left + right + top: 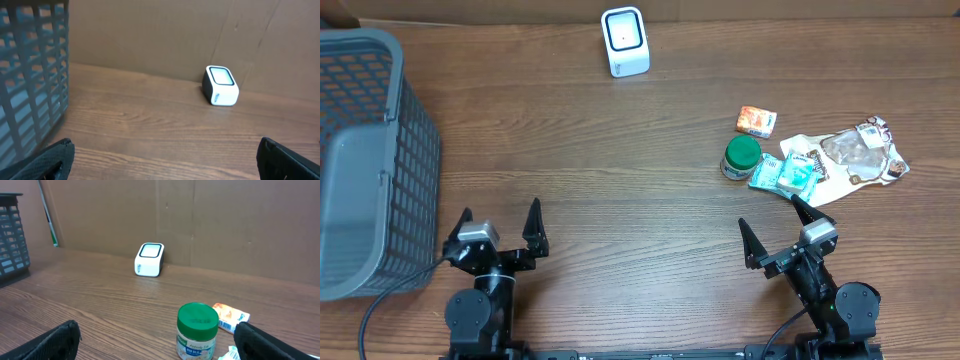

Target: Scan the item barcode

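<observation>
Underneath everything, table [620,200]: brown wood grain, with a cardboard wall [225,220] standing along its far edge.
Basket [415,150]: grey plastic mesh with tall sides, at the far left of the table.
Left gripper [500,210]: at the near edge, just right of the basket. Fingers are spread wide and hold nothing.
Right gripper [768,212]: at the near edge on the right side. Fingers are spread wide and hold nothing. One fingertip looks close to the pile of goods from overhead, but is well above the table.
Bag [855,150]: crinkled, clear and white, lying flat at the right end of the pile.
Scanner [625,42]: white block with a dark-rimmed window on its face. It sits at the far middle of the table near the wall, well apart from the goods and both grippers.
Jar [741,155]: green lid, printed label, upright at the left end of the pile and touching the teal packet.
Teal packet [785,173]: flat, between jar and bag, lying over the bag's edge.
Orange box [757,121]: small, on its side, just beyond the jar toward the wall. Its print is too small to read.
</observation>
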You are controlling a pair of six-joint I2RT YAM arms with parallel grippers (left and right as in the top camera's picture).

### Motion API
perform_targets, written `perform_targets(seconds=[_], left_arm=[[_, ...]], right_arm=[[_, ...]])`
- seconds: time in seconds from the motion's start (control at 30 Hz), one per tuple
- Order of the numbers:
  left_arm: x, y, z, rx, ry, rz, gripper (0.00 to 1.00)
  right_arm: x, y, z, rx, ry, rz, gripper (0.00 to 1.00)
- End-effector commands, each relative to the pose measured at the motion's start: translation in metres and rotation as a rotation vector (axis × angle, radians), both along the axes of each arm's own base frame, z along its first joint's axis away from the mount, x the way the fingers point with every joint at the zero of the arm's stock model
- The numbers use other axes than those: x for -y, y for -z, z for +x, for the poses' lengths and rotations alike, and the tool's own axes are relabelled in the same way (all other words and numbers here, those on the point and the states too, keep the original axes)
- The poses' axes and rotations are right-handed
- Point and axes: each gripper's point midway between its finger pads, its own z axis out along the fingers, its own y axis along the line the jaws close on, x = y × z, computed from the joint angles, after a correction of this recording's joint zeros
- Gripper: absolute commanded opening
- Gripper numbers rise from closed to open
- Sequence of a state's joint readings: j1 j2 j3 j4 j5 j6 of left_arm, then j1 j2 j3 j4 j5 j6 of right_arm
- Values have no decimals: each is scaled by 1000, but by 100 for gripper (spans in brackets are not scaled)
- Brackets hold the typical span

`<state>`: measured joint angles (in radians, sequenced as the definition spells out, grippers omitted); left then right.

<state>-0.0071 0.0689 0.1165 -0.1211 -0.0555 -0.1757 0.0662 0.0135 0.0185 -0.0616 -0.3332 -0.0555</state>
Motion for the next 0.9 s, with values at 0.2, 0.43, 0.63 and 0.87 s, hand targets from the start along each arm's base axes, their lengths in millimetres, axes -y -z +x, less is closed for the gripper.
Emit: perform_targets(seconds=[0.2,0.43,0.63,0.87], left_arm=[[2,28,2,-10,13,23,100],[4,28,2,-10,24,21,99],[4,28,2,-10,24,21,100],[4,28,2,-10,24,21,100]], right_arm=[[2,2,1,3,9,4,100],[2,2,1,3,9,4,100],[2,2,1,3,9,4,100],[2,2,1,3,9,4,100]])
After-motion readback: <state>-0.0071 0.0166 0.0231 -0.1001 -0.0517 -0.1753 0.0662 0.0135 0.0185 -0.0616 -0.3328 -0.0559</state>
